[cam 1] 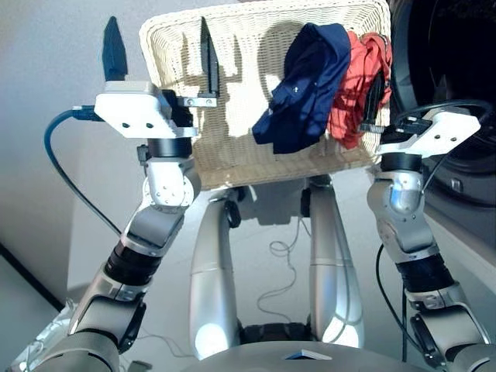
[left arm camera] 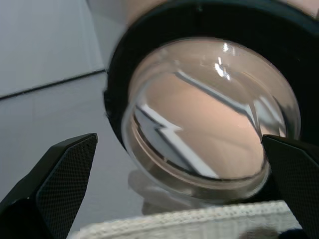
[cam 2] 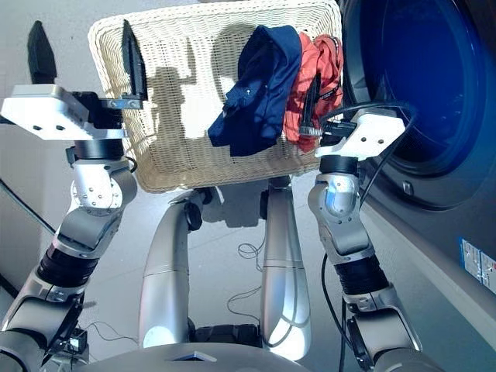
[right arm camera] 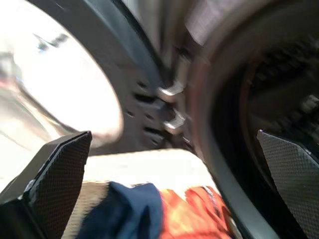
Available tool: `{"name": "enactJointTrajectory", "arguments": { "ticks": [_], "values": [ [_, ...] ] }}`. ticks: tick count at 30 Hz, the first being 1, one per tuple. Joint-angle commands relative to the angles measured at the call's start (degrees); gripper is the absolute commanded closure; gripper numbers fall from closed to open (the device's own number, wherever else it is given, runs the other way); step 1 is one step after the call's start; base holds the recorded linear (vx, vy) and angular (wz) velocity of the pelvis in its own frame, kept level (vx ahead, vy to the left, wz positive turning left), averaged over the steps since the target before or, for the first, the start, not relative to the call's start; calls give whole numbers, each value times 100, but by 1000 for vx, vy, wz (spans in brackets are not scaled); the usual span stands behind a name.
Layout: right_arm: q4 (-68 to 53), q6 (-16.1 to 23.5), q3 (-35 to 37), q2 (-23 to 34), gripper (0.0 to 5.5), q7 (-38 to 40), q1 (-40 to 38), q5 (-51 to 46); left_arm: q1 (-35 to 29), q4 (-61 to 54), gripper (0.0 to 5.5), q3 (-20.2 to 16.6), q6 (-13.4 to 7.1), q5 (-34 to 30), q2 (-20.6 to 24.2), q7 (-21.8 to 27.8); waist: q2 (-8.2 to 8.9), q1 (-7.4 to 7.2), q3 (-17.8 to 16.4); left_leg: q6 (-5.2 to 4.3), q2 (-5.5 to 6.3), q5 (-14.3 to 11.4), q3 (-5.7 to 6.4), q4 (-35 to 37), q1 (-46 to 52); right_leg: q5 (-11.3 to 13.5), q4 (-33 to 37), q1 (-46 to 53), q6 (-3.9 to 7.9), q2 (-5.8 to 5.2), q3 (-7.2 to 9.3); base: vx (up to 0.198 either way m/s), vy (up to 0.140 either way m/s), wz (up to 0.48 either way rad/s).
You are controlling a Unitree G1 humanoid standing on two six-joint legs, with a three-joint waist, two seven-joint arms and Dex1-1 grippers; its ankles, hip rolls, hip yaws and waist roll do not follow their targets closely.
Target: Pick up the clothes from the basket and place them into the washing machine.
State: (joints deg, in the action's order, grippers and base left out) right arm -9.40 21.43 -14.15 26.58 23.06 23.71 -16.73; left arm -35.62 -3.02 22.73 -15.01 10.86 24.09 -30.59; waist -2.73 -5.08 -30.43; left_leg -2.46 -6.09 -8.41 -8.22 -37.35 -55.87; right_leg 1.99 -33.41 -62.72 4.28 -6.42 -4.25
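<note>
The cream wicker basket (cam 1: 232, 116) lies ahead of me. In its right part a navy blue garment (cam 1: 306, 85) lies crumpled, and an orange-red garment (cam 1: 358, 81) lies bunched against the right rim. My left gripper (cam 1: 161, 54) is open over the basket's left rim and holds nothing. My right gripper (cam 1: 390, 97) is open beside the orange-red garment, between basket and washing machine (cam 2: 418, 77), with nothing between its fingers. The machine's drum opening shows dark at the right. Its glass porthole door (left arm camera: 209, 114) stands swung open beyond the basket.
The door hinge (right arm camera: 172, 104) sits between the open door and the drum. A blue cable (cam 1: 58, 155) loops off my left wrist. Thin cords (cam 1: 283, 267) trail on the pale floor below the basket. A label (cam 2: 477, 260) marks the machine's front panel.
</note>
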Motion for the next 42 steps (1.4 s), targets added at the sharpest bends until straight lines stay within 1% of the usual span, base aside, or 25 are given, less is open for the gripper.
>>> {"name": "enactJointTrajectory", "arguments": {
  "ticks": [1,2,3,4,5,6,8,11,12,13,15,18,23,24,25,27,31,32,33,34,35,36,37,38,42],
  "values": [
    [-727,113,-247,-28,0,-95,181,393,-513,524,0,204,128,-223,134,-51,179,-211,63,-230,-83,547,46,521,-92,-557,-371,58,204,-41,30,-91,-4,-42],
    [-816,88,-349,-30,0,-133,254,455,-661,704,0,317,146,-357,136,-17,211,-237,63,-238,-86,555,49,521,-97,-555,-373,52,210,-31,20,-89,-13,-103],
    [-875,60,-471,-14,0,-207,329,456,-818,880,0,460,91,-303,88,44,249,-264,63,-244,-90,559,46,520,-102,-550,-378,42,214,-24,23,0,0,0],
    [-937,7,-633,-2,0,-342,447,412,-951,1070,0,631,121,-276,15,184,276,-289,63,-248,-94,567,42,515,-115,-546,-376,38,218,-18,23,85,-35,-166],
    [-970,-50,-966,-45,0,-542,568,216,-1126,1398,0,1012,294,-496,-94,337,316,-320,63,-283,-96,371,78,431,19,-731,-451,190,236,-14,41,0,0,0],
    [-968,-44,-941,-33,0,-550,645,210,-1214,1415,0,1003,283,-505,-84,330,319,-320,63,-253,-93,560,48,499,-134,-547,-374,34,221,-10,25,0,0,0],
    [-989,-105,-1243,-134,0,-677,960,60,-1515,1718,0,1317,377,-759,-234,408,339,-334,63,-262,-87,567,49,441,-217,-528,-424,-45,230,-1,9,-51,-3,-45],
    [-919,-169,-1676,-389,0,-777,1532,-88,-1734,2176,0,1585,418,-783,-530,467,365,-333,63,-266,-88,557,52,385,-303,-527,-469,-139,230,7,-2,0,0,0],
    [-886,-154,-1828,-551,0,-748,1781,-115,-1778,2387,0,1690,474,-897,-590,469,376,-322,63,-267,-92,546,54,355,-351,-531,-484,-181,227,20,-10,0,0,0],
    [-879,-150,-1831,-555,0,-746,1789,-114,-1782,2391,0,1689,472,-898,-588,468,379,-324,63,-267,-92,544,53,352,-356,-532,-488,-188,227,20,-12,0,0,0],
    [-840,-193,-1979,-671,0,-728,2052,-47,-1830,2591,0,1772,530,-979,-659,452,385,-316,63,-269,-90,539,46,305,-441,-547,-546,-264,220,6,-8,0,0,0],
    [-766,-240,-2156,-810,0,-687,2337,-8,-1887,2776,0,1839,546,-992,-796,414,401,-327,63,-275,-83,533,49,229,-586,-556,-626,-389,213,-10,-11,0,0,0],
    [-707,-272,-2328,-994,0,-639,2639,34,-1934,2938,0,1955,570,-970,-910,391,443,-321,63,-286,-120,527,84,121,-817,-572,-705,-591,189,30,-2,15,-13,6],
    [-675,-283,-2384,-1090,0,-609,2660,34,-1835,3089,0,2003,607,-893,-1012,397,455,-308,63,-325,-141,331,140,4,-738,-783,-844,-505,195,32,22,0,0,0],
    [-680,-280,-2370,-1073,0,-608,2733,41,-1911,3089,0,1993,603,-898,-995,392,455,-311,63,-296,-139,516,117,69,-890,-602,-768,-656,180,37,8,0,0,0],
    [-680,-287,-2490,-1175,0,-591,2902,27,-1897,3315,0,2061,631,-770,-1106,394,464,-301,63,-309,-169,512,129,7,-994,-612,-821,-752,179,40,24,-53,-20,-5],
    [-638,-286,-2573,-1248,0,-590,3015,-15,-1891,3588,0,2086,664,-681,-1190,378,483,-303,63,-320,-188,502,153,-58,-1086,-634,-875,-827,170,67,35,0,0,0],
    [-617,-277,-2621,-1294,0,-585,3066,-39,-1909,3875,0,2085,748,-716,-1275,346,515,-318,63,-330,-212,487,163,-107,-1125,-650,-930,-887,172,86,38,0,0,0],
    [-615,-276,-2622,-1293,0,-584,3069,-38,-1915,3883,0,2085,744,-716,-1279,345,514,-317,63,-330,-213,485,162,-112,-1129,-652,-935,-892,172,86,37,88,-41,-28],
    [-625,-270,-2681,-1339,0,-598,3005,-98,-1845,4122,0,2097,782,-690,-1378,320,558,-343,63,-370,-246,240,193,-297,-1022,-894,-1094,-775,182,102,57,82,-25,0],
    [-631,-265,-2680,-1367,0,-595,3052,-128,-1885,4273,0,2115,825,-698,-1419,310,579,-355,63,-370,-268,235,199,-344,-1063,-900,-1138,-833,182,111,60,0,0,0],
    [-639,-264,-2663,-1346,0,-597,3123,-123,-1964,4279,0,2108,817,-704,-1406,303,585,-354,63,-344,-267,418,176,-281,-1213,-719,-1065,-987,169,122,36,0,0,0],
    [-631,-273,-2721,-1413,0,-578,3076,-131,-1916,4505,0,2123,847,-651,-1483,289,617,-369,63,-394,-313,155,208,-510,-1114,-1000,-1288,-886,193,159,63,0,0,0],
    [-643,-285,-2718,-1414,0,-573,3103,-79,-1938,4640,0,2121,873,-624,-1519,289,643,-384,63,-410,-347,108,208,-627,-1156,-1054,-1381,-924,202,180,98,84,-50,-127],
    [-683,-298,-2740,-1454,0,-573,3158,-55,-2007,4874,0,2076,826,-453,-1537,278,779,-427,63,-458,-479,-109,252,-1134,-1298,-1233,-1729,-1056,275,294,190,0,0,0]
  ]
}}
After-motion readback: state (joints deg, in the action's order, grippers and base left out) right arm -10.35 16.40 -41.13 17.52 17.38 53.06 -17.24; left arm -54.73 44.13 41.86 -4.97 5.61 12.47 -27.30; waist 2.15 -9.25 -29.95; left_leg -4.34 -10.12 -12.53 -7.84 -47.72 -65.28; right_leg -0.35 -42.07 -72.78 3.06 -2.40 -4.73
